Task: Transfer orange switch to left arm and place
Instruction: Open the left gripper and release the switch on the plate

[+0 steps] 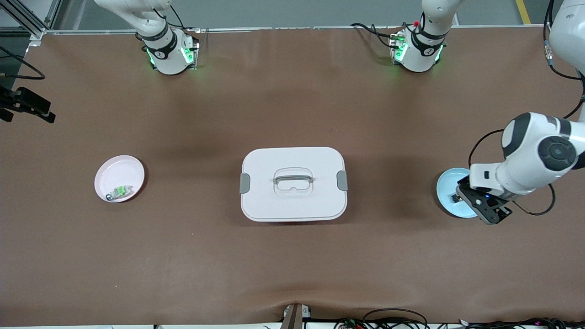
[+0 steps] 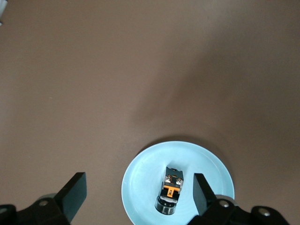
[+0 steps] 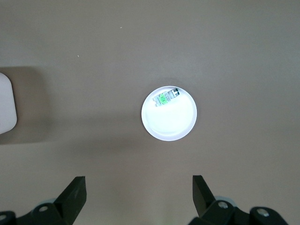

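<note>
The orange switch [image 2: 171, 190] lies on its side in a light blue plate [image 2: 145, 178] at the left arm's end of the table. My left gripper [image 2: 138, 194] hangs open well above that plate [image 1: 450, 183]. The switch sits well below its fingers, apart from both. In the front view the switch [image 1: 455, 198] shows as a dark speck beside the left gripper [image 1: 462, 194]. The white box [image 1: 274, 205] stands shut at mid-table. My right gripper [image 3: 139, 194] is open and empty, high over bare table near the pink plate [image 3: 171, 124].
The pink plate [image 1: 119, 171] at the right arm's end of the table holds a small clear-grey component with a green top [image 1: 120, 192]. A corner of the box [image 3: 5, 103] shows in the right wrist view. Brown table mat lies all round the box.
</note>
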{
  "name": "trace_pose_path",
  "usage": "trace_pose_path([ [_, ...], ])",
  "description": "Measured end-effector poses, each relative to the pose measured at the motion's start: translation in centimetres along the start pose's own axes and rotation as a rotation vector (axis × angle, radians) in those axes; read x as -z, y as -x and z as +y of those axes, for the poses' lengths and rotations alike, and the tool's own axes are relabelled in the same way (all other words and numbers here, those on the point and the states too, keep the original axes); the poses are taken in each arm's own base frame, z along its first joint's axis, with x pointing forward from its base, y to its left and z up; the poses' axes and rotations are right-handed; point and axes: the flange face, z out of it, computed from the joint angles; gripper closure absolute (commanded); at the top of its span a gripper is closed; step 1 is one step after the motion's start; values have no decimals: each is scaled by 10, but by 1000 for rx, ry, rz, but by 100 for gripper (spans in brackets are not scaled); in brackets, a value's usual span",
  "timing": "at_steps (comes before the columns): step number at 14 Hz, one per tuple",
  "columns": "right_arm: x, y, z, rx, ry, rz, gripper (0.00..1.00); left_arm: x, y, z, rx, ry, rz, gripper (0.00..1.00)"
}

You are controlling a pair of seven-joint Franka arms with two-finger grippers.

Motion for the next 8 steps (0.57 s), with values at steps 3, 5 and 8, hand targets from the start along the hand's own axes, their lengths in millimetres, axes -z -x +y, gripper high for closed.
trace_pose_path([
  [3,-1,0,-1,2,0,-1,0,33,-16,-9,102,3,-23,0],
  [5,-1,0,-1,3,0,-1,0,51,-30,-9,175,-1,-39,0],
  [8,-1,-1,-1,3,0,-1,0,70,-49,-3,278,-7,-47,0],
])
